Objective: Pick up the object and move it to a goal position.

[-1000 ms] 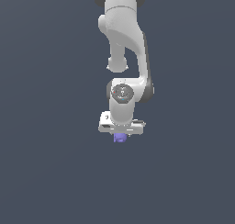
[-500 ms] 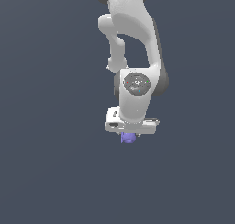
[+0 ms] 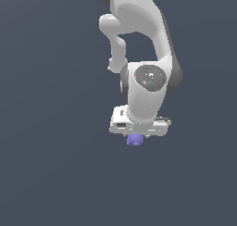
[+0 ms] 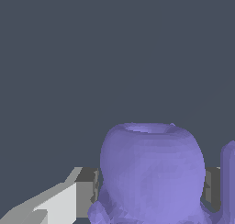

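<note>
The object (image 3: 134, 140) is a tiny purple-blue rounded lumpy thing. It pokes out just below the white hand of my arm in the exterior view. My gripper (image 3: 135, 138) is shut on it and holds it in the air against the plain dark background. The fingers are mostly hidden behind the hand there. In the wrist view the object (image 4: 151, 172) fills the lower middle, wedged between a pale grey finger (image 4: 69, 198) and a dark pad on the other side.
The white arm (image 3: 139, 44) rises from the hand to the top of the exterior view. Around it there is only a flat dark grey-blue background.
The arm has swung toward the exterior view's right and come closer to the camera, carrying the object along. The grip on the object has not changed.
</note>
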{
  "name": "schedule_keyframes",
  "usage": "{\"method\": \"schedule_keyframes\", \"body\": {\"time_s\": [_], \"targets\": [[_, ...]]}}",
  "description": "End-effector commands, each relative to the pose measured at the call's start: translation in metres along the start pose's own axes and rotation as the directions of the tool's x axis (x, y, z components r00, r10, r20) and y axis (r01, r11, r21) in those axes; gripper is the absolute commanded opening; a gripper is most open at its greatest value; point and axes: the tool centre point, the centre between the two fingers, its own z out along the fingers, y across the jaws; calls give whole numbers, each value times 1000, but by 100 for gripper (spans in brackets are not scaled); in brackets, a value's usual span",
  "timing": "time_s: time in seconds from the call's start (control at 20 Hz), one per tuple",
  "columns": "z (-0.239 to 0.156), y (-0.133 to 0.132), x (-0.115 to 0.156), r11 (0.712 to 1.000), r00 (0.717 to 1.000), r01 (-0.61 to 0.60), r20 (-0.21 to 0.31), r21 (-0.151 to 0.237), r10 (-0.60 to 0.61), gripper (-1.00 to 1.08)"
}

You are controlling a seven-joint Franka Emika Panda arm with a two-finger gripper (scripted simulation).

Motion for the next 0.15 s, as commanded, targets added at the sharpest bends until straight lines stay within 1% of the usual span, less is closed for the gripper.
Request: {"method": "schedule_keyframes", "body": {"time_s": [0.0,0.1], "targets": [[-3,-1,2,1000,1000,-1,1,0,1,-100],[-3,-2,2,1000,1000,-1,1,0,1,-100]]}}
